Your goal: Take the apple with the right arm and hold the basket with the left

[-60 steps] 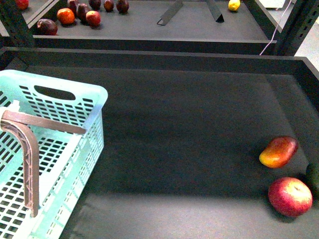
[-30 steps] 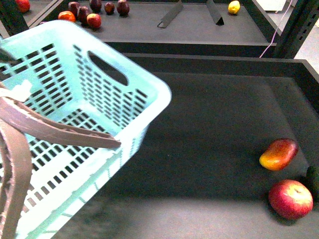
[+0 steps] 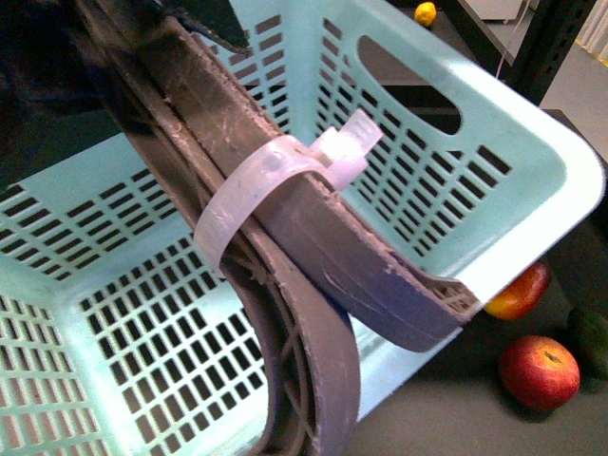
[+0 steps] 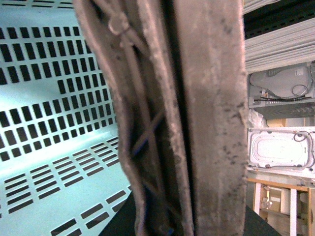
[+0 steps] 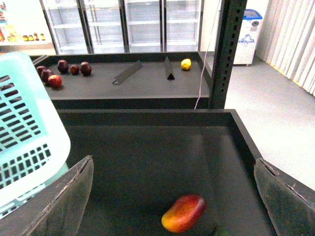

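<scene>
The round deep-red apple [image 3: 540, 372] lies free on the dark surface [image 3: 446, 418], near an oblong red-and-yellow fruit [image 3: 518, 293]; the right end effector [image 5: 177, 191] hangs spread wide, empty; the left end effector [image 3: 389, 370] clamps the pale aqua slotted plastic basket [image 3: 532, 123], tilted, probably to receive the apple.

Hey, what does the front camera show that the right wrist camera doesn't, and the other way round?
Only the front view shows the apple, low at the right, and the basket's brown handle with a white zip tie, close to the lens. Only the right wrist view shows the right gripper, open, the red fruits on the back shelf, and the glass-door fridges. Both show the aqua basket, the red-and-yellow fruit and the small yellow fruit far behind.
</scene>
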